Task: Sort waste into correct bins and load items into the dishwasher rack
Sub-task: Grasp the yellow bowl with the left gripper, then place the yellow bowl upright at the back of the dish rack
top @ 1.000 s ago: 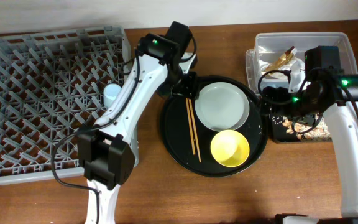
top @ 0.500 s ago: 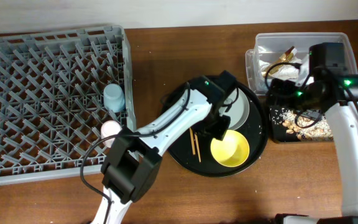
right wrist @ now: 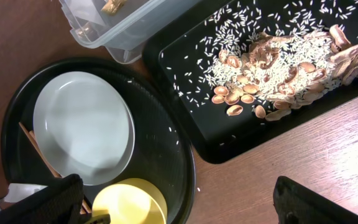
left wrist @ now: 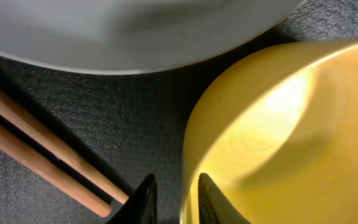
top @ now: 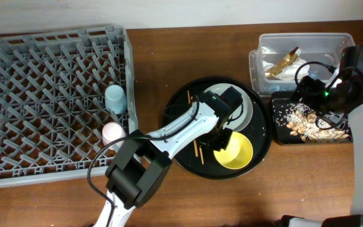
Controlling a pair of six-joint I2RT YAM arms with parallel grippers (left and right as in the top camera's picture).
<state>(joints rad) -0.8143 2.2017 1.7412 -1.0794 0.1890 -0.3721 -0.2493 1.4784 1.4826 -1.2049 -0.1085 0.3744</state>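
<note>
Yellow round plastic bowl (top: 234,150) sits near-right on the round black tray (top: 262,142), its rim between the left gripper's (left wrist: 176,198) narrowly parted jaws (right gripper (right wrist: 179,208) hangs wide open, empty), so pinch squarely before lifting it left toward the grey lattice rack (top: 43,101).

Left end effector (left wrist: 176,193) jaws narrow, right end effector (right wrist: 179,202) jaws spread wide
</note>
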